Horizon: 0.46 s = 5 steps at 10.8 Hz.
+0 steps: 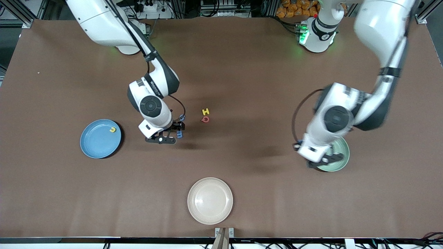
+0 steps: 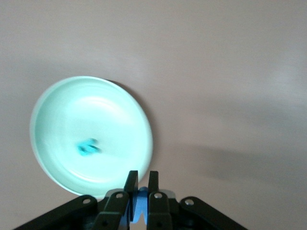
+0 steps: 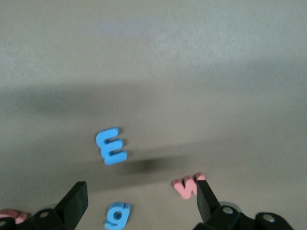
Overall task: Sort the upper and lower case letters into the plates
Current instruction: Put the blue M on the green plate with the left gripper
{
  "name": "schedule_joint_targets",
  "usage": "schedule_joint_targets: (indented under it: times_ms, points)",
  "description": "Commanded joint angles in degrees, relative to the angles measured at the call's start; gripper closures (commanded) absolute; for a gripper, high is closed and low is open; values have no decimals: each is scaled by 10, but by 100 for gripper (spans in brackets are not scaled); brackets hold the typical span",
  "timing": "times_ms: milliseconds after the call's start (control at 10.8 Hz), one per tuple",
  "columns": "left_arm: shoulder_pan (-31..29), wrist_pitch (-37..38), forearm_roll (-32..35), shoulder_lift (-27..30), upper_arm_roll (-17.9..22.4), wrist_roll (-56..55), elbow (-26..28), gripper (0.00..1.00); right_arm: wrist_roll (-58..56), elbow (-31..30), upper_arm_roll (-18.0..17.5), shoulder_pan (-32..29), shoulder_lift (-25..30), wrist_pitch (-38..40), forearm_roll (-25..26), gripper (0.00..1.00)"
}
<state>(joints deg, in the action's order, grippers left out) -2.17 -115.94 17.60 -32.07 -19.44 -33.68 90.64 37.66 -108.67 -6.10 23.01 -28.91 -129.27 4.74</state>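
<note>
- The right gripper (image 1: 174, 133) is held low over the table (image 1: 242, 69), between the sky blue plate (image 1: 100, 138) and the middle of the table; its fingers (image 3: 76, 201) are spread wide apart with nothing between them.
- Under the right gripper, a blue letter m (image 3: 111, 146), a blue letter g (image 3: 117, 214) and a pink letter w (image 3: 187, 186) are seen lying on the table.
- A yellow letter (image 1: 112, 129) lies in the sky blue plate, at the right arm's end of the table.
- A yellow letter H (image 1: 205, 111) and a red round letter (image 1: 205, 119) lie touching near the table's middle.
- The left gripper (image 2: 141, 184) is held over the edge of the pale mint green plate (image 2: 91, 136), at the left arm's end; its fingers are clamped on a small blue piece (image 2: 141, 201).
- A teal letter (image 2: 88, 146) lies in the mint plate.
- A cream-white plate (image 1: 210, 200) sits nearest the front camera.
</note>
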Motion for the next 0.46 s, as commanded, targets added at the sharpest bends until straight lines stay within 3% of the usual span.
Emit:
schedule_joint_targets:
  times_ms: [0, 185, 278, 370]
  points:
    - [-60, -11, -1, -30, -5, 65, 2, 100, 9, -71, -1, -3, 57, -10, -10, 0]
    - [-85, -45, 14, -55, -5, 69, 3, 100, -19, -105, -1, -8, 60, -67, -8, 0]
    - [-85, -46, 14, -61, -4, 69, 0, 89, -36, -121, -1, -10, 61, -85, -7, 0]
    - [-85, -46, 14, -60, -4, 68, -1, 25, -54, -132, 0, -13, 61, -100, -5, 0]
